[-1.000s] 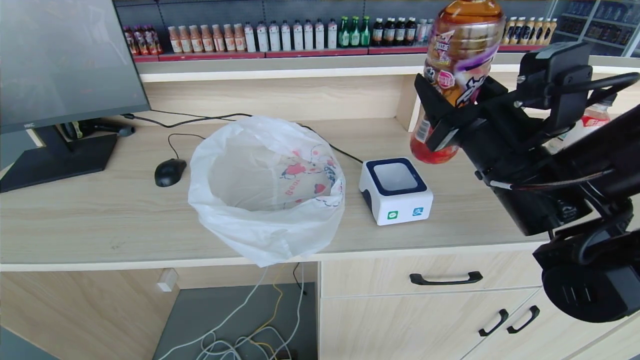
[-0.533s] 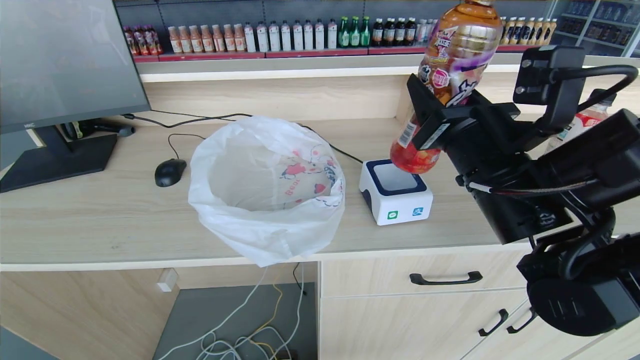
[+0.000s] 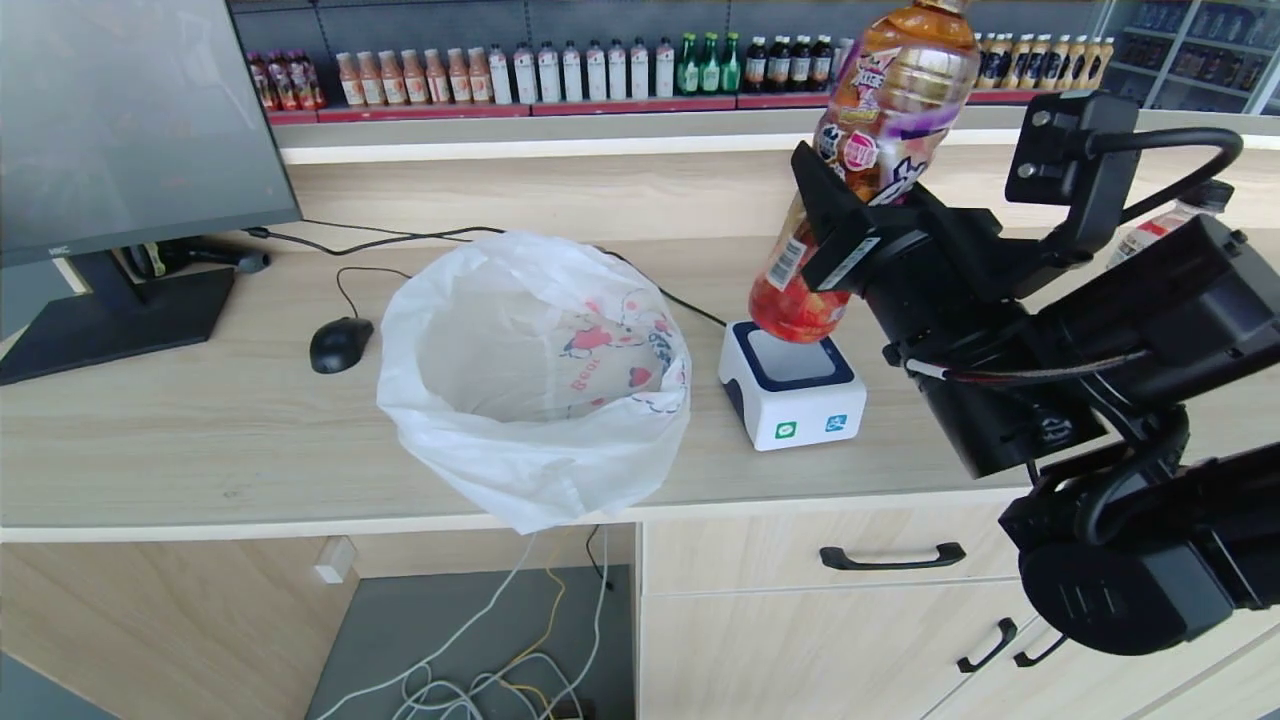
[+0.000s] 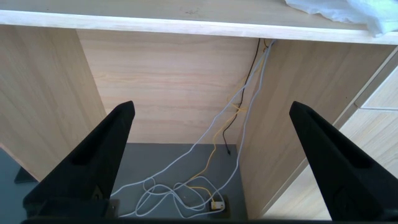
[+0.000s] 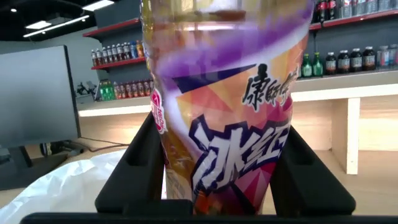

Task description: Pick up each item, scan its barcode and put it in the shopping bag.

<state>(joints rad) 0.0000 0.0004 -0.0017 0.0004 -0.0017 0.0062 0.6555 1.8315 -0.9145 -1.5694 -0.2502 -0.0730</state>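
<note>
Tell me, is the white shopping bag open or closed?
Open. The shopping bag sits on the counter with its mouth spread wide, so the inside shows.

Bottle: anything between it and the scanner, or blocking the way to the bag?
Nothing visible. The right gripper holds the bottle just over the scanner, only air between. The bag sits beside it, mouth open.
</note>
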